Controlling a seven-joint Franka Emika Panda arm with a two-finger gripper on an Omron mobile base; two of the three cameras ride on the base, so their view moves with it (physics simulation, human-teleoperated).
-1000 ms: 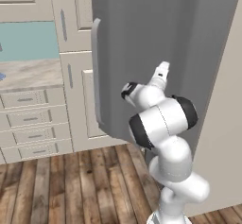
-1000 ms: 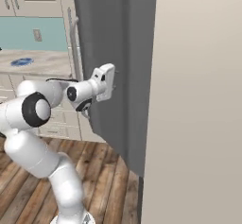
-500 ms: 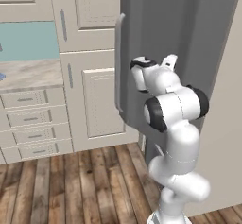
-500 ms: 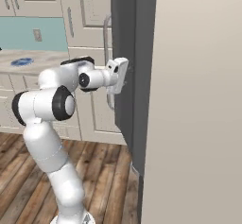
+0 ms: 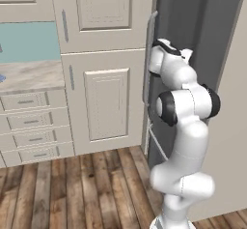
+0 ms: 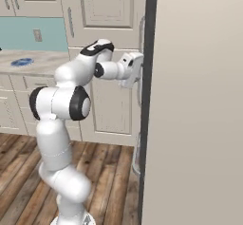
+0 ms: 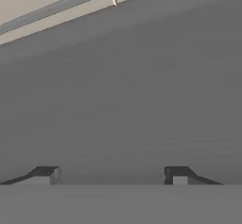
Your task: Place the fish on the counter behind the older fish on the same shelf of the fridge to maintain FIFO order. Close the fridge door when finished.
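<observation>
Fridge door [image 7: 142, 100] directly ahead of the fingers [image 7: 112, 176], its flat grey face spanning the hand view, with the silver bar handle [image 7: 71, 4] running as a thin strip across the far top. Fingers spread apart with nothing between them, tips pointed at the panel and close to it; contact itself cannot be confirmed. In the right base view the hand [image 6: 130, 70] sits against the door's outer edge, beside the fridge [image 6: 151, 53] body; the left base view shows the door [image 5: 150, 59] nearly edge-on with the handle [image 5: 153, 59] just left of the hand. Judgement: the door is a tall, stiff, heavy slab swinging on a vertical hinge, smooth-faced and likely slippery, so a flat push with the fingertips far from the hinge suits better than pinching; the bar is the only real grab point. Long axis stands vertical; outer face looks toward the hand. Bench [image 6: 33, 65] lies well off to the side. Neither fish can be made out.
</observation>
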